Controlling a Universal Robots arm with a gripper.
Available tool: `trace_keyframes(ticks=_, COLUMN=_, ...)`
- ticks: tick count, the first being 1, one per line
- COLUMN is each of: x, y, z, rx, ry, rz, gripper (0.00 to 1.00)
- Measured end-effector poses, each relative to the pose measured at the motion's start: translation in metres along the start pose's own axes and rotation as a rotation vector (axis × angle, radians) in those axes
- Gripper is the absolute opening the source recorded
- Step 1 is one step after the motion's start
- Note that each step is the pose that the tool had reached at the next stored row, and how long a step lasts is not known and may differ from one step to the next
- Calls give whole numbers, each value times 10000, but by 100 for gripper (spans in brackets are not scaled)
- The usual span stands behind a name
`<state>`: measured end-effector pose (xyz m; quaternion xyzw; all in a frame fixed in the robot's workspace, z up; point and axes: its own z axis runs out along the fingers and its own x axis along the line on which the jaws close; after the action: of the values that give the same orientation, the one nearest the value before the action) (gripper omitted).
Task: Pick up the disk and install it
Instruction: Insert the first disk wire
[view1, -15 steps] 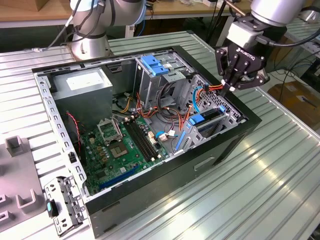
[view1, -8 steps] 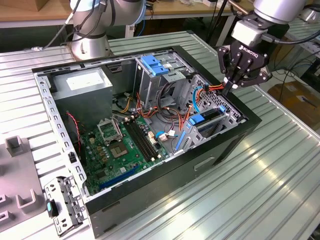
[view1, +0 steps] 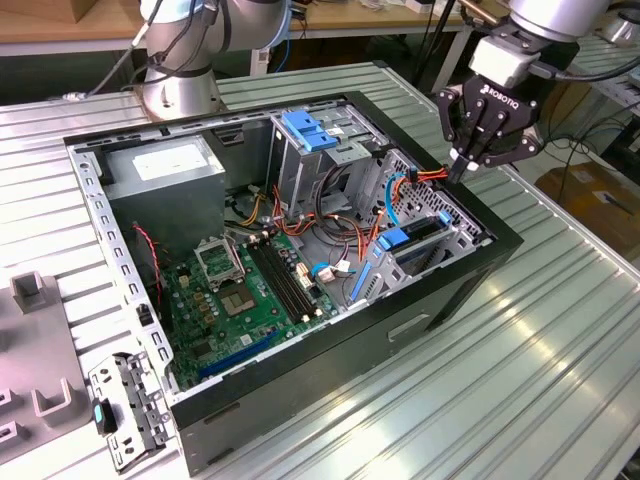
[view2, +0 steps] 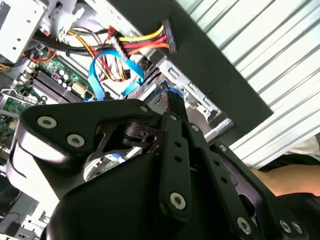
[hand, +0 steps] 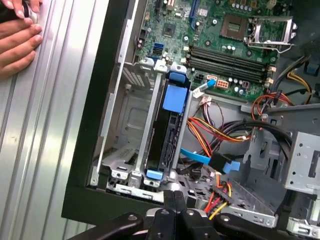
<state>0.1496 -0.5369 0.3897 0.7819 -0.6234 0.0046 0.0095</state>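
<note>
Gripper (view1: 461, 170) hangs with fingers pressed together, holding nothing, at the exterior view's upper right over the computer case (view1: 430, 305) rim; the disk (view1: 420, 236) sits slotted in the drive bay (view1: 462, 228) just below.

We see wires (hand: 220, 132), blue cable (hand: 195, 156) crowding gap beside disk (hand: 167, 135); metal rails (hand: 150, 120) hem disk; room open above case (hand: 100, 100); surface (hand: 55, 150) outside bare except grey tray, metal bracket, person's hand (hand: 17, 42).
</note>
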Motion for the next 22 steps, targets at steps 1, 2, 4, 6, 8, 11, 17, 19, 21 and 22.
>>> trace_keyframes(ticks=1, x=-15, y=-29, z=1, rx=0, ry=-1, rz=-1, gripper=11)
trace_keyframes(ticks=2, x=-40, y=-85, z=3, rx=0, ry=-1, rz=-3, gripper=11)
trace_keyframes(ticks=4, x=-64, y=-140, z=4, rx=-2, ry=-1, rz=-21, gripper=11)
trace_keyframes(ticks=6, x=-64, y=-140, z=5, rx=-2, ry=-2, rz=-25, gripper=11)
trace_keyframes(ticks=8, x=-65, y=-141, z=4, rx=-2, ry=-2, rz=-32, gripper=11)
trace_keyframes(ticks=11, x=-65, y=-141, z=4, rx=-2, ry=-1, rz=-33, gripper=11)
trace_keyframes(ticks=17, x=-65, y=-141, z=4, rx=-2, ry=-1, rz=-37, gripper=11)
trace_keyframes(ticks=19, x=-65, y=-140, z=4, rx=-2, ry=-1, rz=-56, gripper=11)
trace_keyframes(ticks=21, x=-65, y=-141, z=5, rx=3, ry=1, rz=-273, gripper=11)
trace_keyframes(ticks=22, x=-65, y=-141, z=5, rx=9, ry=3, rz=-619, gripper=11)
